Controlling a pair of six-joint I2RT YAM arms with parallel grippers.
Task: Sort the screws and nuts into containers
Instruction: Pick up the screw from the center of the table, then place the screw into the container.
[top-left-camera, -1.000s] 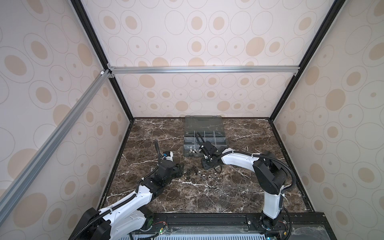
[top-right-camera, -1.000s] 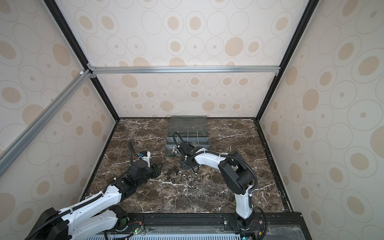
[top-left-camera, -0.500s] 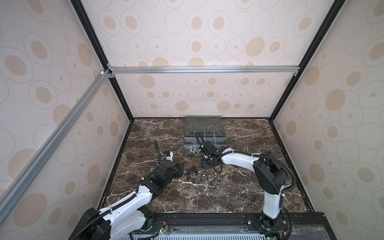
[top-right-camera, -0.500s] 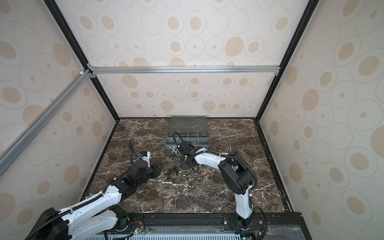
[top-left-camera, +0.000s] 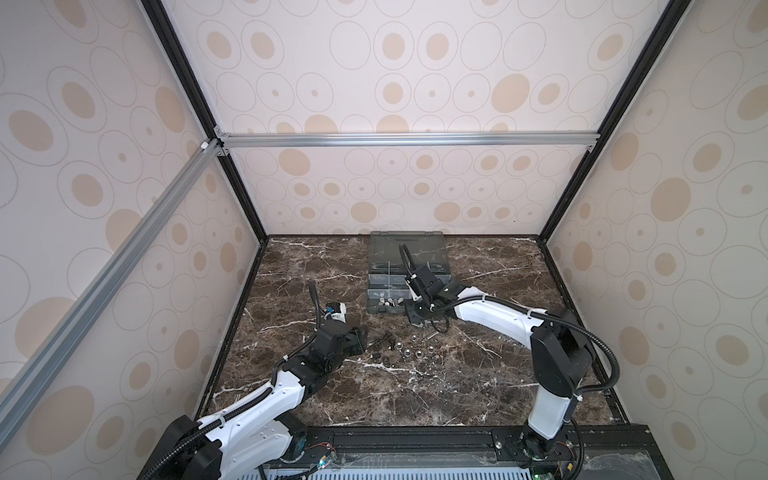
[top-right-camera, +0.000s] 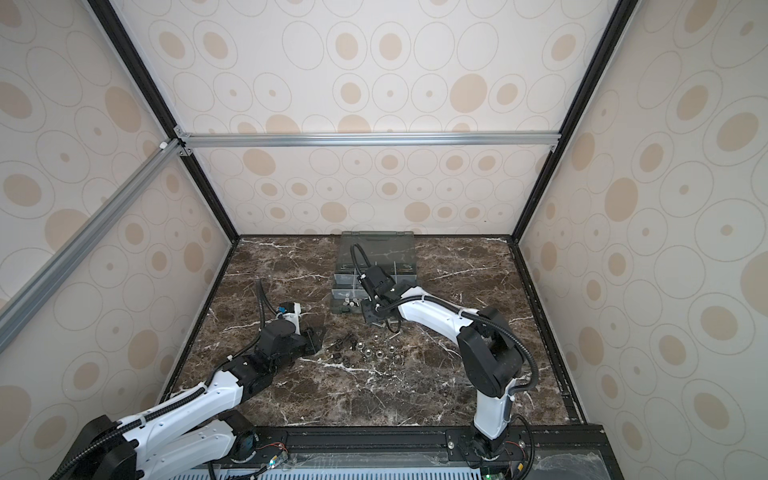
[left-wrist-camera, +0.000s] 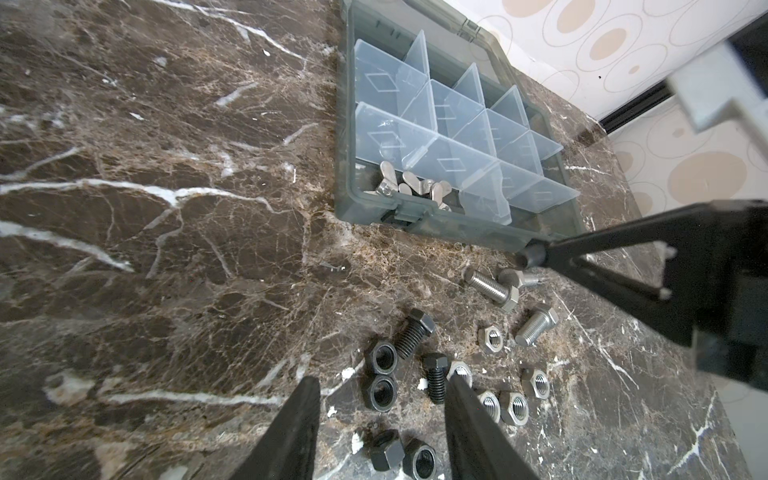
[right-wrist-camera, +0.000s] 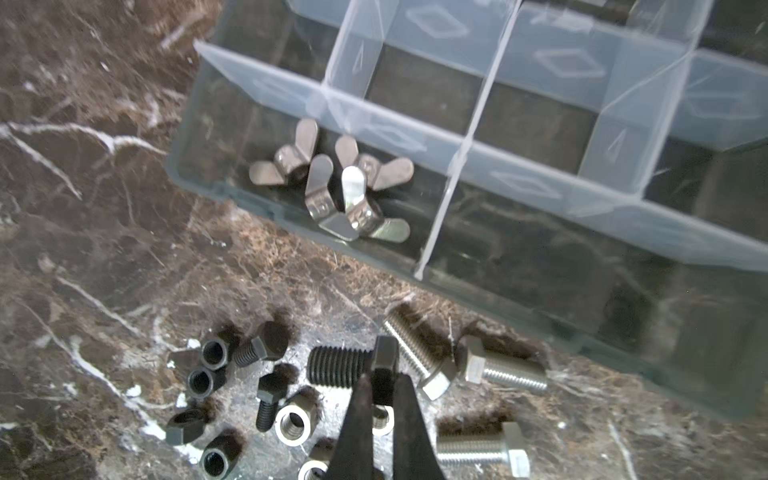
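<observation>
Both arms stretched out low, one jaw set wide, one clamped

So the left arm (top-left-camera: 257, 409) reaches forward from its near corner and sits low. The left gripper (left-wrist-camera: 381, 377) is tipped down at the tabletop with its two fingers standing well apart. The right arm (top-left-camera: 494, 318) goes up from its base, folds at the elbow and reaches inward. The right gripper (right-wrist-camera: 382, 382) angles down, fingertips pinched tight on the head of a black screw (right-wrist-camera: 338, 370), whose shank sticks out sideways.
</observation>
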